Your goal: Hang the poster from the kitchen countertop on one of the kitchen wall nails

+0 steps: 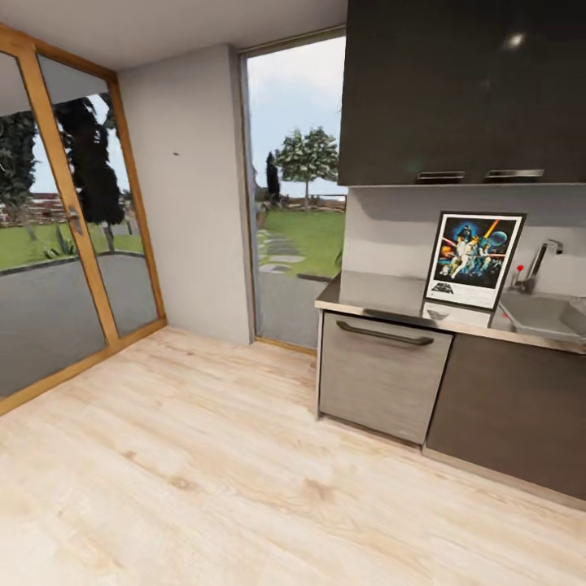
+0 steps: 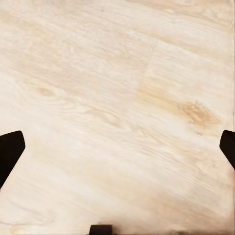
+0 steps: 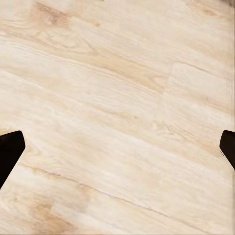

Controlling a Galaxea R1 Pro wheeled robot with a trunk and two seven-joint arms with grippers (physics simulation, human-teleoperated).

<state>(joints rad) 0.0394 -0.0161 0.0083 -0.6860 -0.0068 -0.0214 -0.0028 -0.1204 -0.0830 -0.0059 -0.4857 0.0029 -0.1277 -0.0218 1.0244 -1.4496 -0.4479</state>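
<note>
The poster [image 1: 475, 260] stands upright on the silver glossy kitchen countertop [image 1: 382, 295], leaning against the pale back wall beside the sink. Its black frame, white border and blue-black artwork face me. A tiny dark wall nail [image 1: 175, 153] dots the plain grey wall section between the glass door and the tall window. In the left wrist view my left gripper [image 2: 117, 152] is open, its dark fingertips [image 2: 10, 152] far apart over pale wood floor. My right gripper [image 3: 117, 149] is open too, with fingertips [image 3: 10, 152] wide apart and nothing between them.
A sink [image 1: 547, 313] and tap [image 1: 539, 262] sit right of the poster. Black upper cabinets [image 1: 464, 89] hang above. A handled drawer front [image 1: 381, 374] faces the wood floor [image 1: 203, 472]. A wood-framed glass door [image 1: 73, 228] is at the left.
</note>
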